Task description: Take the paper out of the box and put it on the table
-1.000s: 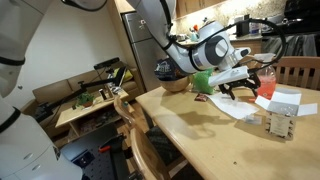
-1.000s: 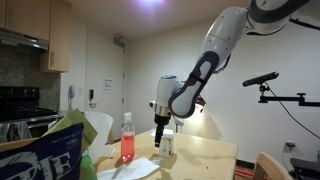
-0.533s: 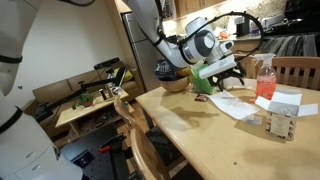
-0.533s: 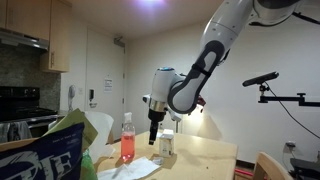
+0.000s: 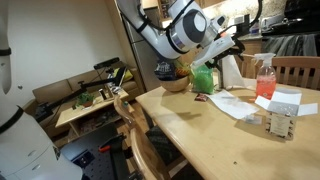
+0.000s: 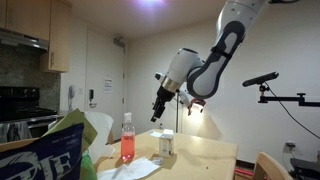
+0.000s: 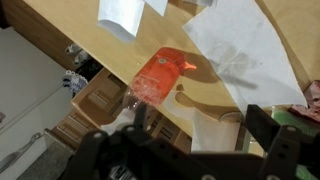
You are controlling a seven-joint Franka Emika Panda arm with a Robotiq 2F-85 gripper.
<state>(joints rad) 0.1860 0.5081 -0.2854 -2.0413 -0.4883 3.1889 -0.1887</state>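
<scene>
Fingers stand apart and empty at the bottom of the wrist view. Beyond them are a pink spray bottle and the paper, flat on the table.

In an exterior view the gripper hangs high, with the paper to the left of the box.

In an exterior view the gripper is above the box.

Paper looks placed, so rise straight, clear of the bottle.

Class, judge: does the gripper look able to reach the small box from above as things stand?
Probably yes: the open gripper hangs high, off to one side of the box, with only air between them; the pink spray bottle stands apart.
</scene>
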